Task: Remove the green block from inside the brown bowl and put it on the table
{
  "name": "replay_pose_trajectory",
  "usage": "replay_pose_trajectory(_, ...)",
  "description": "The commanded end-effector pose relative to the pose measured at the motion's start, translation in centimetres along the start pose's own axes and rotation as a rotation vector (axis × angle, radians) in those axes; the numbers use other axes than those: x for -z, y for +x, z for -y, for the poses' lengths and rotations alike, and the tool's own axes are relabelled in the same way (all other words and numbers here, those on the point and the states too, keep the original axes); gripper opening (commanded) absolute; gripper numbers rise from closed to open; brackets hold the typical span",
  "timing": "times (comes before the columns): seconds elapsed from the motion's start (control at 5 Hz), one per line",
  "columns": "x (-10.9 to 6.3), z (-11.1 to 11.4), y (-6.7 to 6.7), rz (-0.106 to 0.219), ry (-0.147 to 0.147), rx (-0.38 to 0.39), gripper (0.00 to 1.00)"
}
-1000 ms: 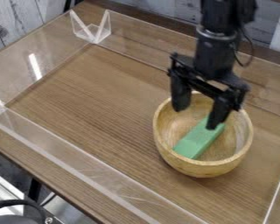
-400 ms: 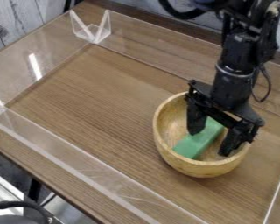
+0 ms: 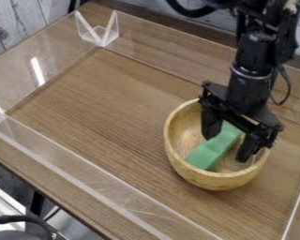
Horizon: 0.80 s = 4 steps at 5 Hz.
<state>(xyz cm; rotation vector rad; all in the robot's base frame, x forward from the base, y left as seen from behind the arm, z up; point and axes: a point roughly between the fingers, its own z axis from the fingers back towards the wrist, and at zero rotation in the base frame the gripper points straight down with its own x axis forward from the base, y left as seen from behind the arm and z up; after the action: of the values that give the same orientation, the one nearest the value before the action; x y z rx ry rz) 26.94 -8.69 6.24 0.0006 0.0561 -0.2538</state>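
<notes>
The brown bowl (image 3: 180, 161) stands on the table (image 3: 102, 103) at the right. The green block (image 3: 212, 152) lies slanted inside it, its upper end between my fingers. My gripper (image 3: 232, 141) points straight down into the bowl and is open. One black finger (image 3: 212, 124) stands left of the block's far end and the other to its right. I cannot tell whether the pads touch the block. The fingers hide the block's far end.
Low clear acrylic walls (image 3: 65, 155) edge the tabletop, with a clear corner bracket (image 3: 100, 28) at the back left. The bowl sits close to the right wall. Bare wood stretches to the left of the bowl.
The gripper has come down and to the right, from above the bowl's rim into the bowl around the block. It stays open. Bowl and block have not moved.
</notes>
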Motion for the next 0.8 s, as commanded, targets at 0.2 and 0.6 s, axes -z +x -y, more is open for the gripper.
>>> replay_pose_trajectory(0.2, -1.28, -0.49, 0.76, 0.101, 0.017, -0.005, 1.0)
replay_pose_trajectory(0.6, -1.14, -0.62, 0.9, 0.121, 0.023, -0.011, 1.0)
